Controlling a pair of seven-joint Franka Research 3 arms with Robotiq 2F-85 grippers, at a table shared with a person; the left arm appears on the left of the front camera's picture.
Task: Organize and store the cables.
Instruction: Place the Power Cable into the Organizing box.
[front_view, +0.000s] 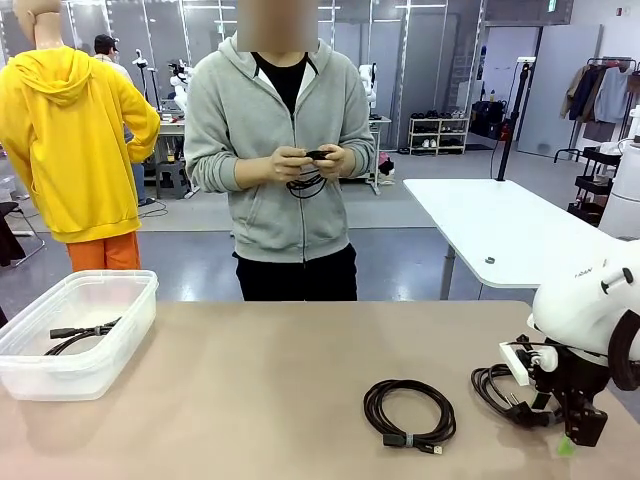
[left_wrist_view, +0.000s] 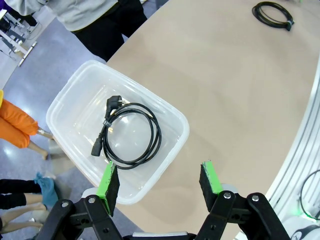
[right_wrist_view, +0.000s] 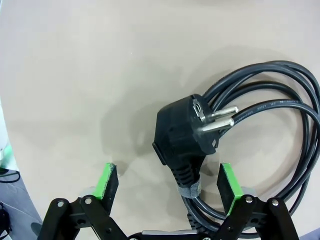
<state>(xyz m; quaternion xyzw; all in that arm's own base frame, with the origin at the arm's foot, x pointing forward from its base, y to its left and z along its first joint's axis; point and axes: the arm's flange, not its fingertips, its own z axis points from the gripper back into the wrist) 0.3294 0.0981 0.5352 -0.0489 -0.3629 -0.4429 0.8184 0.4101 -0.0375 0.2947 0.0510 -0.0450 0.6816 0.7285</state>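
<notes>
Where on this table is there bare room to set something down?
The widest bare stretch of the table runs from the clear tub at the left to the coiled cable near the front middle, and back to the person's edge. The right front is crowded: that coil, a power cord and the right claw open around its plug end.

You are looking at a person (front_view: 275, 150) at upper centre who is wearing a grey zip hoodie with long sleeves over a black top, and black trousers. At the lower right, the right arm (front_view: 580, 305) is showing a glossy, rounded white shell with faint grey lettering and a black hose (front_view: 615, 352). The right gripper (right_wrist_view: 166, 172) and left gripper (left_wrist_view: 159, 170) are both showing black linked fingers, silver screws (right_wrist_view: 88, 201) and green pads (right_wrist_view: 106, 180).
</notes>
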